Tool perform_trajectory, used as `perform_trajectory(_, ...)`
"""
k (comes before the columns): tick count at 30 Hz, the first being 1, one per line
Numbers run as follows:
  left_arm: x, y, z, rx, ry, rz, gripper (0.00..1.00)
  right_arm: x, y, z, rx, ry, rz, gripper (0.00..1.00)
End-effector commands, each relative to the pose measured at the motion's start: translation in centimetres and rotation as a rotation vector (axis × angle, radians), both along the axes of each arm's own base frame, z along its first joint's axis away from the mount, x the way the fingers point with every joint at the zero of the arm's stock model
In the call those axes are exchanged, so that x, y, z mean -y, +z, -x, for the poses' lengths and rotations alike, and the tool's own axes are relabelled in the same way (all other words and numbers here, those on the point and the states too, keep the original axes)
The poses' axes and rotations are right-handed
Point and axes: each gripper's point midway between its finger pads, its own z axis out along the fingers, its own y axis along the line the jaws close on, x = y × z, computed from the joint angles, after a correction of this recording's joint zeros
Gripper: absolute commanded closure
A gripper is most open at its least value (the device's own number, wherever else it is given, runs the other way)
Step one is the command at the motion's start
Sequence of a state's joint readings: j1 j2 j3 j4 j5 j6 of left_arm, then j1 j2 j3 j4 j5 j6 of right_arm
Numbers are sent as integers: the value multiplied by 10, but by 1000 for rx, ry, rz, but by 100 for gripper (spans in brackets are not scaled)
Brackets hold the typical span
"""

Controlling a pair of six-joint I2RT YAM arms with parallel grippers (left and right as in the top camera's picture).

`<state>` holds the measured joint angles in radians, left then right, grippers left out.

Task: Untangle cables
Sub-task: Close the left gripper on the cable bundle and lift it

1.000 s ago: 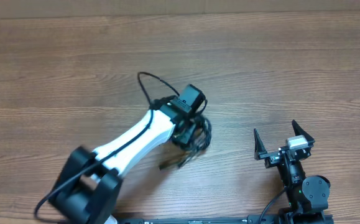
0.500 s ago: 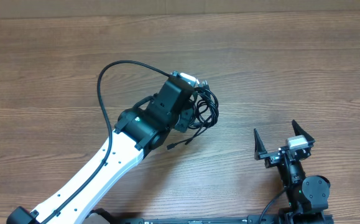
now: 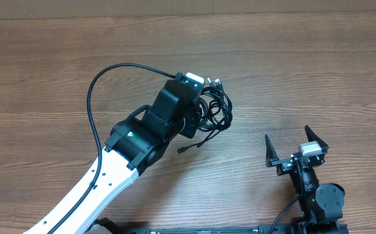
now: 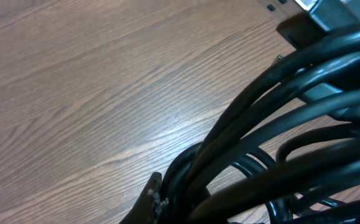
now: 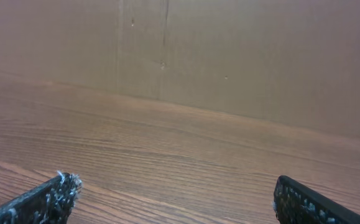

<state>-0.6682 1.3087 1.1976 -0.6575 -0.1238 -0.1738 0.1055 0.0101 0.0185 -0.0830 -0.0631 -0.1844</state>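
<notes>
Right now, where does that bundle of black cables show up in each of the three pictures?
Overhead: the cables sit just right of centre, at the tip of the black-and-white arm.
Left wrist: the cables fill the right and lower part, very close up.
Right wrist: not in it.
Shared landmark: the wood-grain table, which is visible in all three views.

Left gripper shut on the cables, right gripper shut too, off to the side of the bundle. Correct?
No. The right gripper is open and empty, its jaws wide apart in the overhead view. The rest holds: the left gripper is shut on the cables, and the right one sits apart from them.
</notes>
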Motion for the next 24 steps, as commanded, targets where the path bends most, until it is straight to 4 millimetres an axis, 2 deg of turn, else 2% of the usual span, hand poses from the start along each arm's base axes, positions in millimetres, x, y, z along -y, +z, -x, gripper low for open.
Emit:
perform_trajectory(1,9,23,2,52,-43,47,96,1,-2,0,4,-3,0,0)
perform_trajectory(3,9,24,1,57,-43,50,96,1,3,0,23,-3,-2,0)
perform_trajectory(6,10,25,2,56,-47,53,96,1,22,0,99,-3,-17,0)
perform_trajectory(15,17,24,7,36,-84,80,96,-1,80,13,190,51,-337,0)
perform_trajectory(16,17,24,7,35,-89,83,96,-4,88,17,184,74,-375,0)
perform_trajectory(19,18,25,8,39,-101,76,96,-5,97,22,137,85,-428,0)
perform_trajectory(24,18,25,8,53,-128,54,96,-4,112,38,58,68,-427,0)
